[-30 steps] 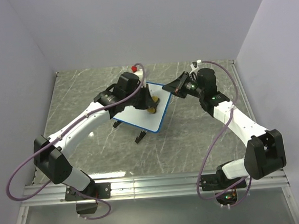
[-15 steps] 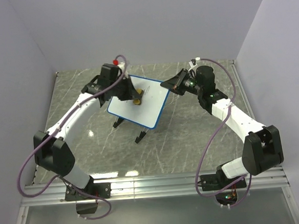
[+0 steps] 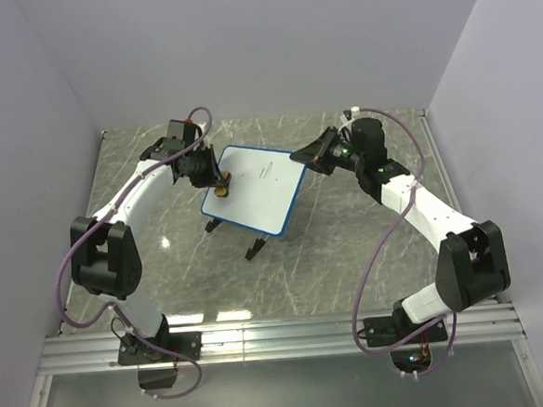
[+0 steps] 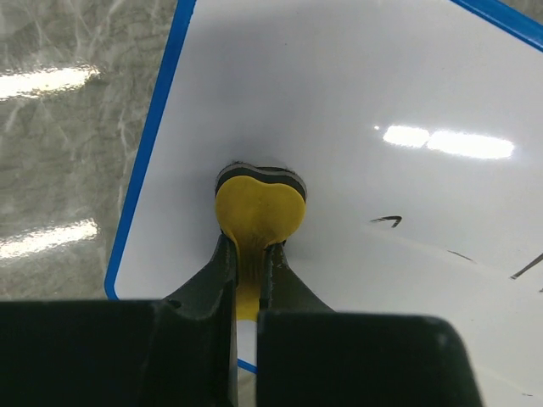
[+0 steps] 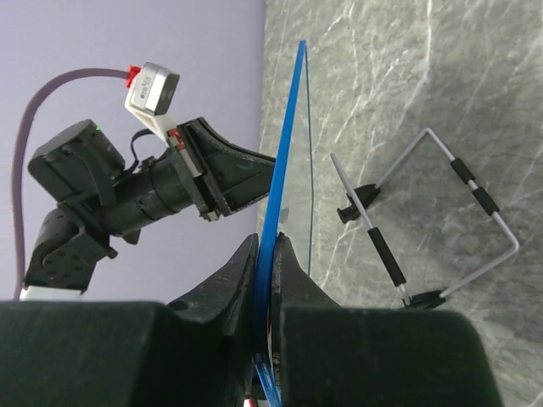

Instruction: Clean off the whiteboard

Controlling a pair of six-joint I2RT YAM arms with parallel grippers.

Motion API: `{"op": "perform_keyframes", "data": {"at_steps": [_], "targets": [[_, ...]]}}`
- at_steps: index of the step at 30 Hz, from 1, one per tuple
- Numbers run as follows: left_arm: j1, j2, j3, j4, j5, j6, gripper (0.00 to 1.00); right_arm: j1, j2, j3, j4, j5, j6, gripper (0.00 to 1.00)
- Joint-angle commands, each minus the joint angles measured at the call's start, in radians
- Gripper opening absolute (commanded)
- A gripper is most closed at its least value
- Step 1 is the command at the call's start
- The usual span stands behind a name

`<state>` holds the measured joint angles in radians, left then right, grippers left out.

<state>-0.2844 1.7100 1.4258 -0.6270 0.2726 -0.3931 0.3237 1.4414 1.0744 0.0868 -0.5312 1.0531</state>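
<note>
Bright overhead light leaves glare patches on the whiteboard (image 4: 356, 102) and marble table (image 4: 76, 153).

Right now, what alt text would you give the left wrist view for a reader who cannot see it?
The left fingers pinch a yellow eraser, pressed against the whiteboard near its blue left rim. A few thin dark marks sit to the eraser's right, and the grey marbled table shows at left.

The blue-rimmed whiteboard (image 3: 256, 188) is held tilted above a black-footed stand by the right gripper, bearing a few dark strokes.
</note>
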Motion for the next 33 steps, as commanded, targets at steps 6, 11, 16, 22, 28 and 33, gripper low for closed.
{"op": "perform_keyframes", "data": {"at_steps": [6,11,16,22,28,33], "targets": [[0.048,0.014,-0.057,-0.036,-0.039,0.054,0.00,0.021,-0.042,0.154,0.341,-0.204,0.206,0.00],[0.068,0.034,-0.008,-0.046,-0.030,0.046,0.00,0.026,-0.027,0.159,0.373,-0.227,0.226,0.00],[0.064,0.072,0.077,-0.054,0.066,0.025,0.00,0.043,-0.006,0.170,0.395,-0.259,0.242,0.00],[-0.018,0.120,0.217,-0.089,0.148,0.007,0.00,0.066,0.001,0.170,0.389,-0.254,0.234,0.00],[-0.157,0.164,0.347,-0.115,0.194,-0.033,0.00,0.084,0.016,0.185,0.383,-0.248,0.225,0.00],[-0.252,0.149,0.352,-0.096,0.232,-0.110,0.00,0.087,0.016,0.183,0.373,-0.236,0.214,0.00]]}}
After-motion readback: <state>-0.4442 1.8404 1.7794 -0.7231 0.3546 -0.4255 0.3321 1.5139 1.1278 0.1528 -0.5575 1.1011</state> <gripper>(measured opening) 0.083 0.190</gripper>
